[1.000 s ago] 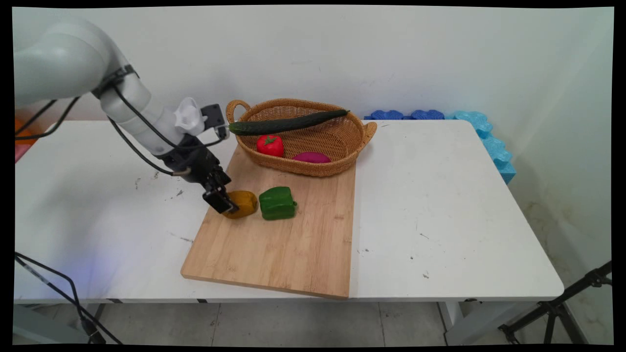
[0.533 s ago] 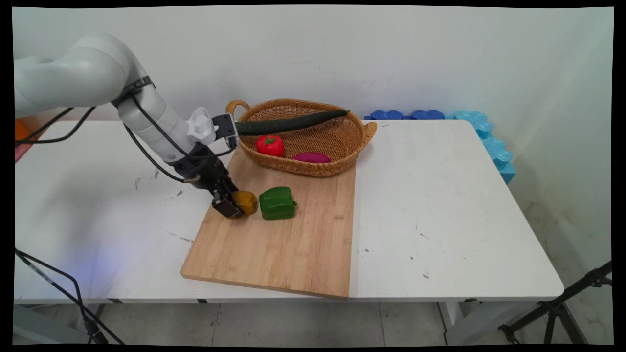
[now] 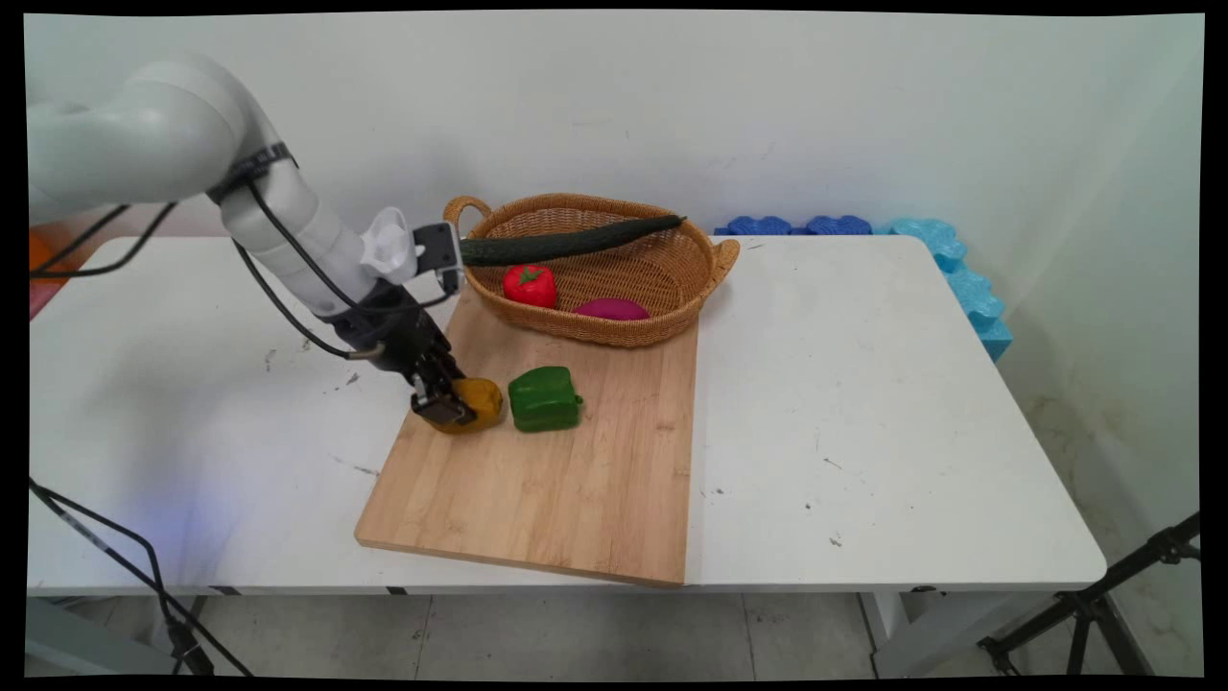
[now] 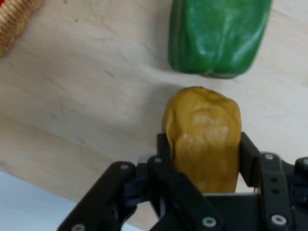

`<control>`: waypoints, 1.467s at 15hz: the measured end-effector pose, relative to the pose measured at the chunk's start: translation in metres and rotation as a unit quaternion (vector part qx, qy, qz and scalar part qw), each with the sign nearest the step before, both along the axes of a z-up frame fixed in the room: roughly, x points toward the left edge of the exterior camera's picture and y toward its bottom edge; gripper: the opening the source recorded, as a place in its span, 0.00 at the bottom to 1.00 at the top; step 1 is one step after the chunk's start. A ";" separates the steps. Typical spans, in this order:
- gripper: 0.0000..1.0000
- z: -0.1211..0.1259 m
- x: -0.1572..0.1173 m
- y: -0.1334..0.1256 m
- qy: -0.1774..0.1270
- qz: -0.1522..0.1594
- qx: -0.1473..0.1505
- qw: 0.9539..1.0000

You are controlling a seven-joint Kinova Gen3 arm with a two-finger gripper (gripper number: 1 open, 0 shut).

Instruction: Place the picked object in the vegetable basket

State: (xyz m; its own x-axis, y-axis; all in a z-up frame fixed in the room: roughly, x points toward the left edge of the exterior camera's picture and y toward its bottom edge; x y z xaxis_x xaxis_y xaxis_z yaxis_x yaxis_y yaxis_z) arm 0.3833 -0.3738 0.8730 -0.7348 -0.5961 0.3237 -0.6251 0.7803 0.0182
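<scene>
The claw point(image 4: 201, 144) is shut tight on the yellow pepper point(image 4: 204, 137), which could slip and bump the green pepper point(image 4: 217, 36) just beside it.

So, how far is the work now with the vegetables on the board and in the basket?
Already lying in the basket: cucumber, tomato, a purple vegetable. In hand: the gripper is shut on the yellow pepper, which seems to rest on the cutting board. Left on the board: the green pepper, untouched beside it.
</scene>
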 end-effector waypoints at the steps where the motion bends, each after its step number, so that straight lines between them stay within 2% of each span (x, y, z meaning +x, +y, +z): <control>1: 0.00 0.006 0.001 0.002 0.002 -0.001 -0.001 1.000; 7: 0.00 0.101 0.001 0.017 0.033 -0.007 -0.034 0.999; 10: 0.00 0.142 0.000 0.001 0.053 0.010 -0.054 0.997; 12: 0.00 0.159 -0.002 -0.016 0.062 0.024 -0.065 0.996; 14: 0.00 0.166 -0.006 -0.038 0.067 0.040 -0.074 0.994; 17: 0.00 0.163 -0.012 -0.069 0.066 0.061 -0.082 0.993; 22: 0.00 0.129 -0.029 -0.132 0.055 0.088 -0.083 0.991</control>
State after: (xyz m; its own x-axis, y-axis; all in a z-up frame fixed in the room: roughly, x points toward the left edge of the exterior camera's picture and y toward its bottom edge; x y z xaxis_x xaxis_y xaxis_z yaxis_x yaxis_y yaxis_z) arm 0.3542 -0.5053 1.0017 -0.5790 -0.6431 0.5013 -0.7527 0.6578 -0.0254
